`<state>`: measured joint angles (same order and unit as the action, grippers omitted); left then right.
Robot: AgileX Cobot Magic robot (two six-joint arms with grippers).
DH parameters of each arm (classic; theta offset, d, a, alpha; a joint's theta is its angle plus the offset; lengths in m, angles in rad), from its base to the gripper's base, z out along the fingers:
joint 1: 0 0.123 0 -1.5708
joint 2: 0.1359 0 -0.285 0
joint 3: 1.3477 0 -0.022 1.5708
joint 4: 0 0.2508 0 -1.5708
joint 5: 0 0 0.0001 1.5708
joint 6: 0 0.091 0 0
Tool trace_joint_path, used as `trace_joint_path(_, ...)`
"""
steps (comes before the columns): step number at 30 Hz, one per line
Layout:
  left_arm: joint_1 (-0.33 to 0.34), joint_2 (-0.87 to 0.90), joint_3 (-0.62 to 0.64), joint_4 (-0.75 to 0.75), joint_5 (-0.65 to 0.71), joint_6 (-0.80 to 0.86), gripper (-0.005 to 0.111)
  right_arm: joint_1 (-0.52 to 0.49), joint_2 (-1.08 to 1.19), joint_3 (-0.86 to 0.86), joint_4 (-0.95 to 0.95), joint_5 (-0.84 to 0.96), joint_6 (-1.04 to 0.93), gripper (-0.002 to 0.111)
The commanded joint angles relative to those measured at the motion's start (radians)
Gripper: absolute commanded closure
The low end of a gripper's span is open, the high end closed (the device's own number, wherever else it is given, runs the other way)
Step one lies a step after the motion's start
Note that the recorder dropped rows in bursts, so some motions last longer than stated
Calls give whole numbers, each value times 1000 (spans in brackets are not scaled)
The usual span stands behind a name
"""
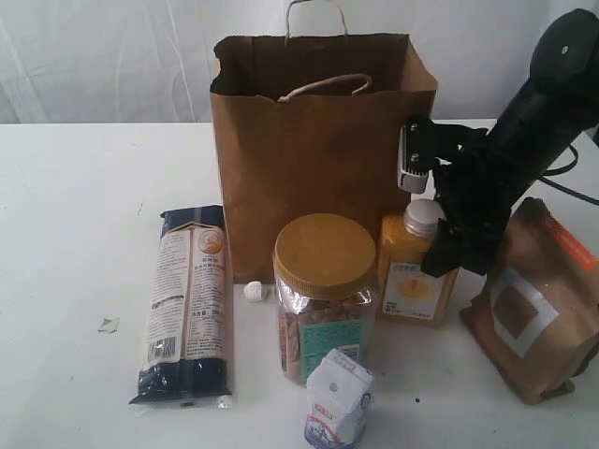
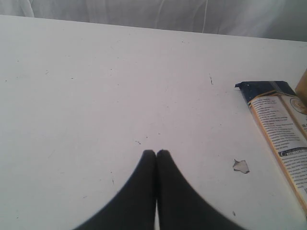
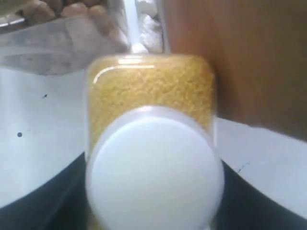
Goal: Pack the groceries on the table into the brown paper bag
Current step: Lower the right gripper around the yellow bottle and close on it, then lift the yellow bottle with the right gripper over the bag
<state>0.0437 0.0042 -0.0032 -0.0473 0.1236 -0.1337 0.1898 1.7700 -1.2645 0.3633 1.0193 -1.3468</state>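
With right hand [image 1: 442,251] down around the orange-yellow bottle [image 1: 416,281], spread apart on 2 sides of it, cannot tell if squeezing yet; looks like the grab step, needing a tight squeeze and a lift up over the brown paper bag [image 1: 309,168]; stands upright on the bench [image 1: 75,234] by the bag, pale cap on.

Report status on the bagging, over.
Left gripper shut, over table. Right gripper straddling orange-yellow bottle, grip unconfirmed. Brown paper bag upright behind; tan-lidded jar crowds bottle.
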Motion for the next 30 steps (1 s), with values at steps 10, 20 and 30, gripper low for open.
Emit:
trace_joint_path(10, -8, -4, 3, 0, 0, 2, 107, 3, -89, -1, 5, 112, 165, 108)
trace_joint_path(20, -8, -4, 3, 0, 0, 2, 107, 3, -196, -1, 9, 101, 338, 108)
trace_joint_path(30, -8, -4, 3, 0, 0, 2, 107, 3, -356, -1, 89, 194, 421, 108)
